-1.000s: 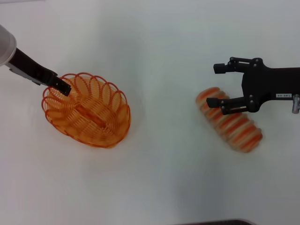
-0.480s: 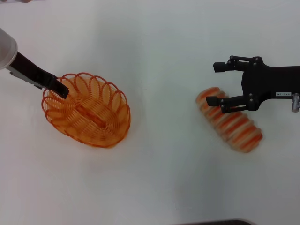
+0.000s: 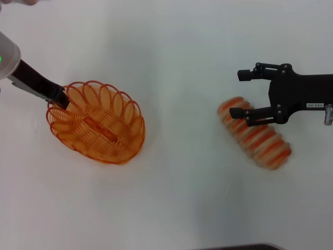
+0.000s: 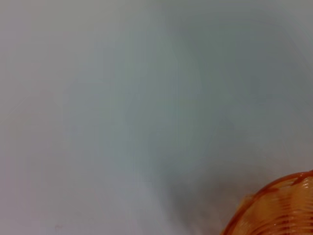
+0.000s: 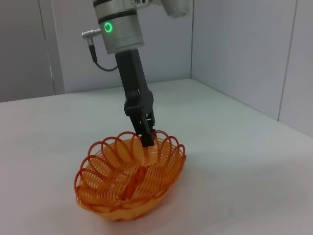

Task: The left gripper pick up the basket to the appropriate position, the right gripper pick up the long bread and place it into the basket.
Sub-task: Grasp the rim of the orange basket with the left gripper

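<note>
Neither step looked done: the left gripper (image 3: 61, 100) sat at the basket (image 3: 99, 125) rim, grip unclear, while the right gripper (image 3: 242, 94) hung spread wide, the long bread (image 3: 255, 134) under its lower finger

You see an orange basket (image 3: 96, 122), tan long bread (image 3: 255, 134) with orange-red stripes, on a white counter (image 3: 182, 198).

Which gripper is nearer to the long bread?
The right gripper is nearer: its open fingers hang over the end of the long bread nearest the basket. The left gripper is far across the table, at the rim of the basket.
</note>
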You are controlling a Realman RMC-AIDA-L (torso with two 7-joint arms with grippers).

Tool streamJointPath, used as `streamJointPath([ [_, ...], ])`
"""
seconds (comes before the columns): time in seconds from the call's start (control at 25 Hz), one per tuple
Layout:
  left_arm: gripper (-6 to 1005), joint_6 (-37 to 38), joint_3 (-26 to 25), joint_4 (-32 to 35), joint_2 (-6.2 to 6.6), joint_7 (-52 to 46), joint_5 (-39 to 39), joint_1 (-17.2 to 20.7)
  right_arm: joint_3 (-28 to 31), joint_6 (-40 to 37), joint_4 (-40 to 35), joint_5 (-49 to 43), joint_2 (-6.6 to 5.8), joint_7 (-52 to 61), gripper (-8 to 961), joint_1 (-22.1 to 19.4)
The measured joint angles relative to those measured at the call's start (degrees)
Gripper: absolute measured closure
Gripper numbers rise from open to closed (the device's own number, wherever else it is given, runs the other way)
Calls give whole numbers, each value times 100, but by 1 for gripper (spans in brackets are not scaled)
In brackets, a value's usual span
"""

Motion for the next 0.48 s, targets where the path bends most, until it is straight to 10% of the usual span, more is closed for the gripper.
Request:
streamJointPath([
  [0.48, 861, 47, -63, 63, -5, -21, -4, -26, 41, -31, 7, 33, 7, -3, 26, -22],
])
